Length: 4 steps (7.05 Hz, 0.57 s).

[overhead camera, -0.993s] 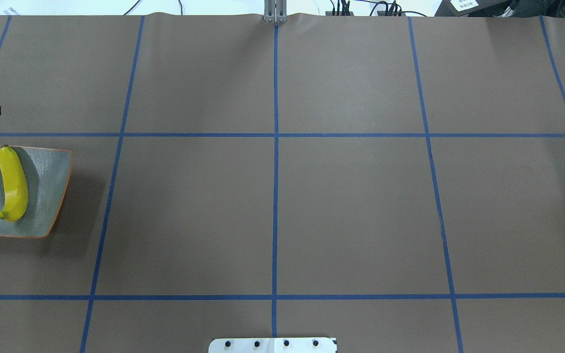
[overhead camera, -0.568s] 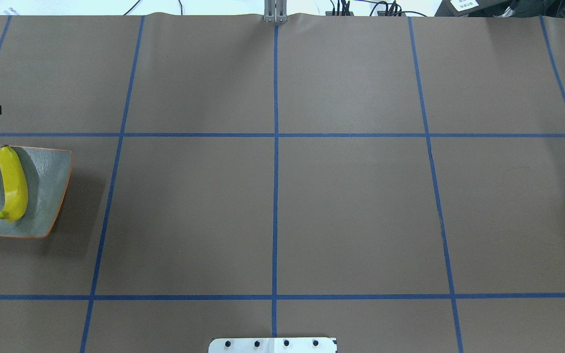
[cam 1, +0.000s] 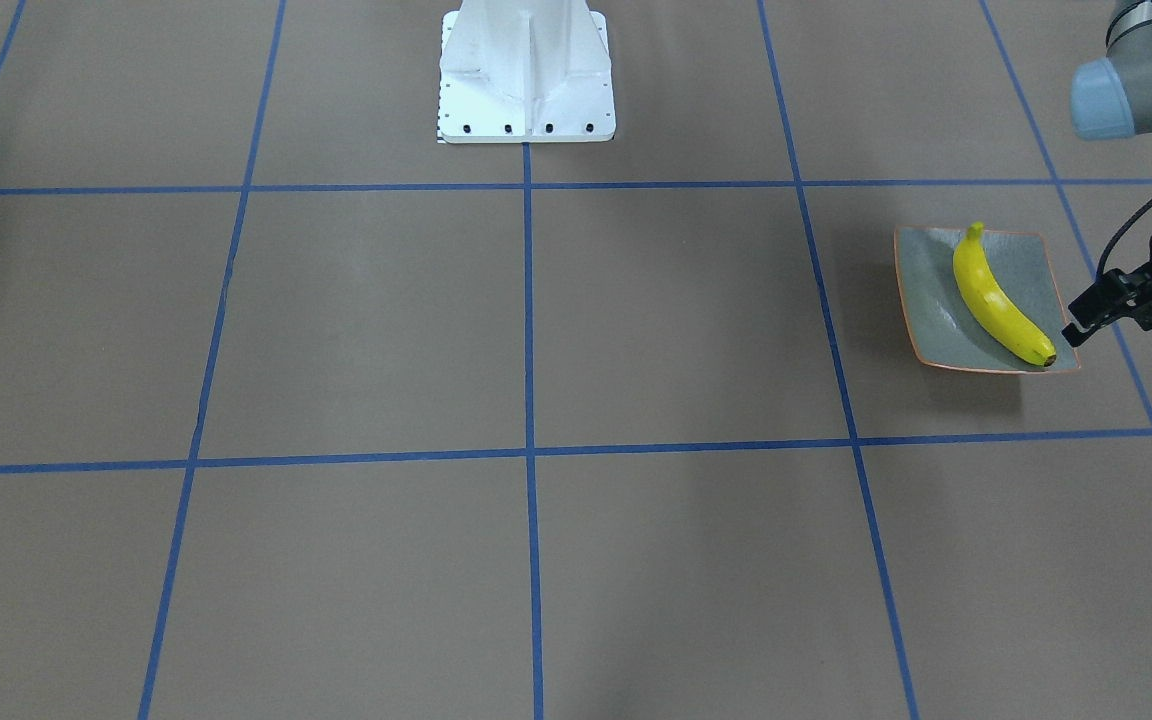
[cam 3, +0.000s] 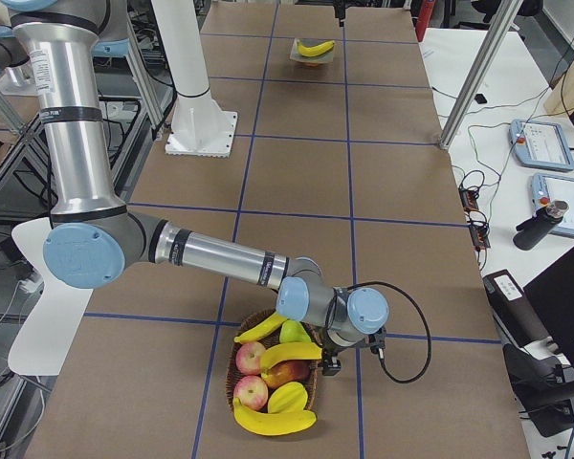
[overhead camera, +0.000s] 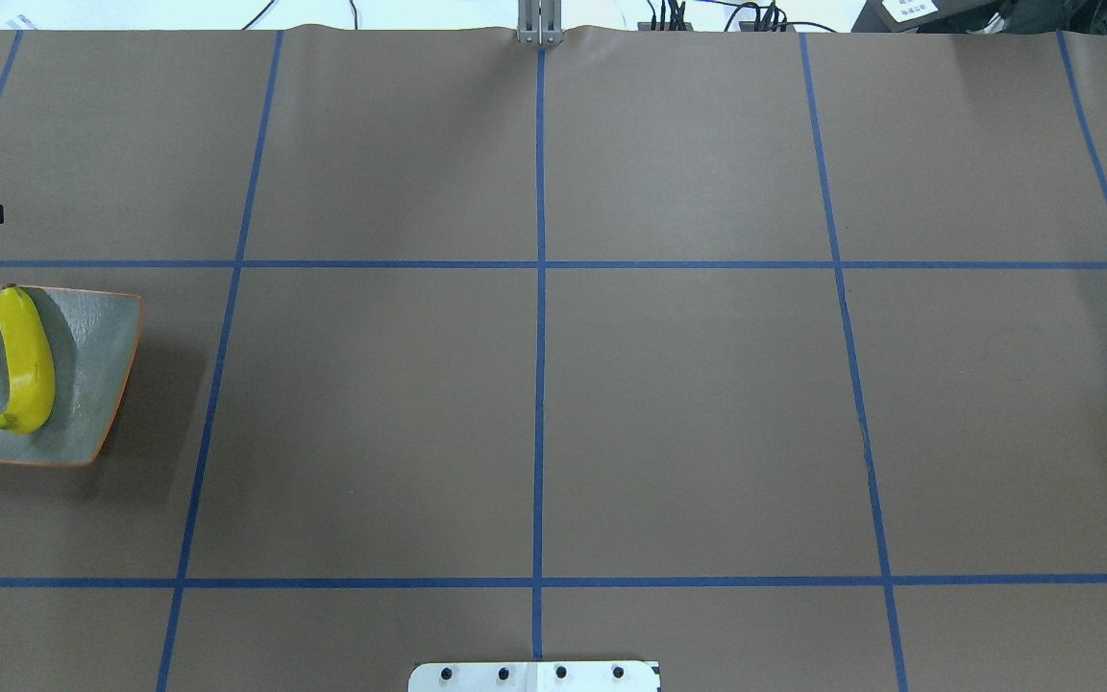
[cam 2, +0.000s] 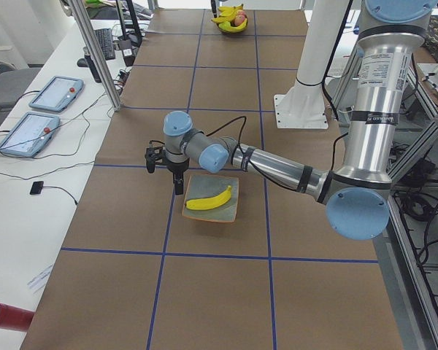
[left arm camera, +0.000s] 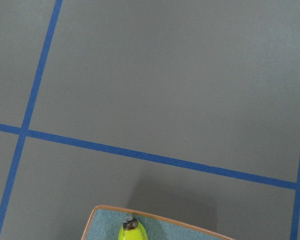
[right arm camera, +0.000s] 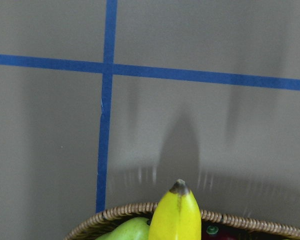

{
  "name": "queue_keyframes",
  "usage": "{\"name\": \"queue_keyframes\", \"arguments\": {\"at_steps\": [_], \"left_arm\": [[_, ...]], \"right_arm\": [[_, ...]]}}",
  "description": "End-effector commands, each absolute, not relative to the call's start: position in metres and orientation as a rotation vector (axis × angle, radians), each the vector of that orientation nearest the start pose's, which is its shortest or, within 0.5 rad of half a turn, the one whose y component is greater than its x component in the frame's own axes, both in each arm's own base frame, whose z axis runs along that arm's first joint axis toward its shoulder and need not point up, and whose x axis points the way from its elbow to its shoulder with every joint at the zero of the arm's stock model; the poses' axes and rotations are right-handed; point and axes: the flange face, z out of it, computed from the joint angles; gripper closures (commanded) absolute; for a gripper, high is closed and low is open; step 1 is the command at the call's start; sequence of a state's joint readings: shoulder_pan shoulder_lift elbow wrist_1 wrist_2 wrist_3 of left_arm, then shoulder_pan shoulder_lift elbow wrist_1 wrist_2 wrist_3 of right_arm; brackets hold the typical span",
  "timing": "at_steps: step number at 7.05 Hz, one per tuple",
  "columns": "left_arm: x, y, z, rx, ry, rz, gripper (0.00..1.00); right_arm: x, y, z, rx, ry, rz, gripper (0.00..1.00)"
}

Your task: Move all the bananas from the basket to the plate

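Banana point(cam 1: 998, 298) on plate point(cam 1: 931, 290); L gripper point(cam 2: 177, 184) just beside plate.

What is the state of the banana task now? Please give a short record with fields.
plate: one banana on it
basket: three bananas and apples inside
left gripper: beside the plate's edge, open and empty
right gripper: over the basket's rim, open and empty
task: one of four bananas on the plate
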<state>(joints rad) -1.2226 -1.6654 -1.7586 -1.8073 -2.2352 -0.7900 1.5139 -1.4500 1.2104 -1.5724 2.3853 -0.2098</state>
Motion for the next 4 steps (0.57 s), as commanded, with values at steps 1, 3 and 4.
{"name": "queue_keyframes", "arguments": {"at_steps": [1,3,4], "left_arm": [[0.118,-0.535,0.493,0.074,0.819,-0.242,0.0],[0.119,-0.535,0.494,0.073,0.818,-0.241,0.0],[0.119,-0.535,0.494,0.074,0.819,-0.242,0.0]], "right_arm": [[0.013,-0.513,0.776,-0.197,-0.822,-0.18,0.01],[0.002,-0.511,0.781,-0.216,-0.82,-0.199,0.01],[0.002,-0.511,0.78,-0.204,-0.816,-0.209,0.02]]}}
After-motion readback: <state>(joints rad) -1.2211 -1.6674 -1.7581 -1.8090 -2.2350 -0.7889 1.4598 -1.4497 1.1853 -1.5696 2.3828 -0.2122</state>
